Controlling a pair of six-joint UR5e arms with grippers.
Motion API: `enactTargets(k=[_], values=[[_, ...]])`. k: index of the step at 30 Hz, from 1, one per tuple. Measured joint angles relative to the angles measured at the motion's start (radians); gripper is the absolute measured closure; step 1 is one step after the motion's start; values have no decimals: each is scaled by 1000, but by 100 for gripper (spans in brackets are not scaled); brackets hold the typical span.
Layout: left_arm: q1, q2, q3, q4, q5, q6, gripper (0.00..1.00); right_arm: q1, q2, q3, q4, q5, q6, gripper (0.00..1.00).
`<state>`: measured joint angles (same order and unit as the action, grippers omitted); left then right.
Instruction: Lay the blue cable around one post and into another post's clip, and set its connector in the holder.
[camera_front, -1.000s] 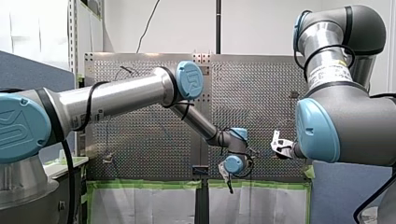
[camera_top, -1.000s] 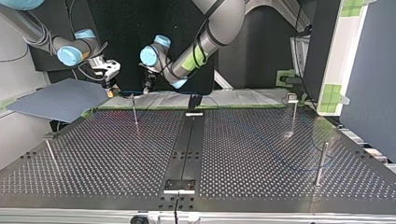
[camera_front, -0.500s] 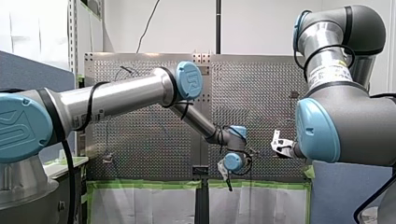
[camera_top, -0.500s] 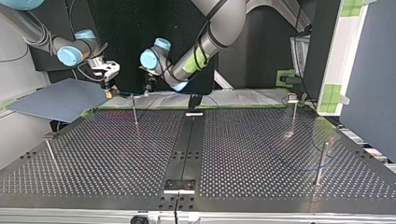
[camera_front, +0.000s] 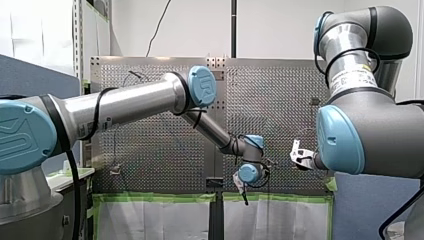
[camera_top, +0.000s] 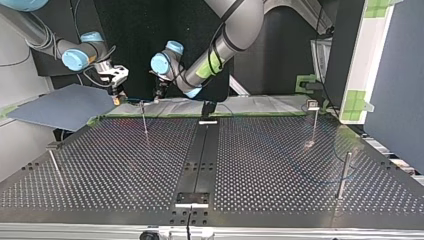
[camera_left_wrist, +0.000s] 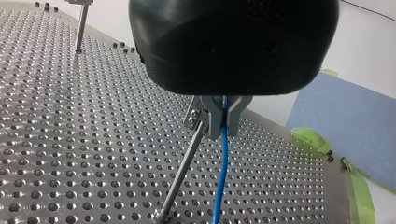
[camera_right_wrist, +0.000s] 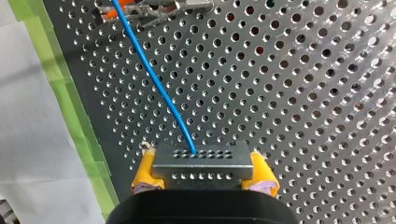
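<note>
Perforated table (camera_right_wrist: 327, 93) dull metal; blue cable (camera_right_wrist: 150, 70) smooth plastic jacket; post (camera_left_wrist: 183, 168) bare steel; connector (camera_right_wrist: 203, 165) matt grey finish.

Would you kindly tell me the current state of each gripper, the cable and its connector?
left gripper: jaws shut on the blue cable
right gripper: jaws shut on the connector
blue cable: runs from the connector toward the left gripper
connector: held, cable attached to it
clipped post: upright beside the left gripper
</note>
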<state>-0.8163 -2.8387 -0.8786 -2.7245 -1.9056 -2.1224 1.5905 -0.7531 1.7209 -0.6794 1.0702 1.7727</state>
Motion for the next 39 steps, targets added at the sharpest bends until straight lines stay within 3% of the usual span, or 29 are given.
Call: enactTargets(k=[32, 39], values=[[-1, -2, 29, -57, 10, -5, 100, 18, 4, 0, 4, 16, -5, 100], [-1, -27, 53, -84, 11, -8, 100, 15, 3, 0, 18, 32, -8, 100]])
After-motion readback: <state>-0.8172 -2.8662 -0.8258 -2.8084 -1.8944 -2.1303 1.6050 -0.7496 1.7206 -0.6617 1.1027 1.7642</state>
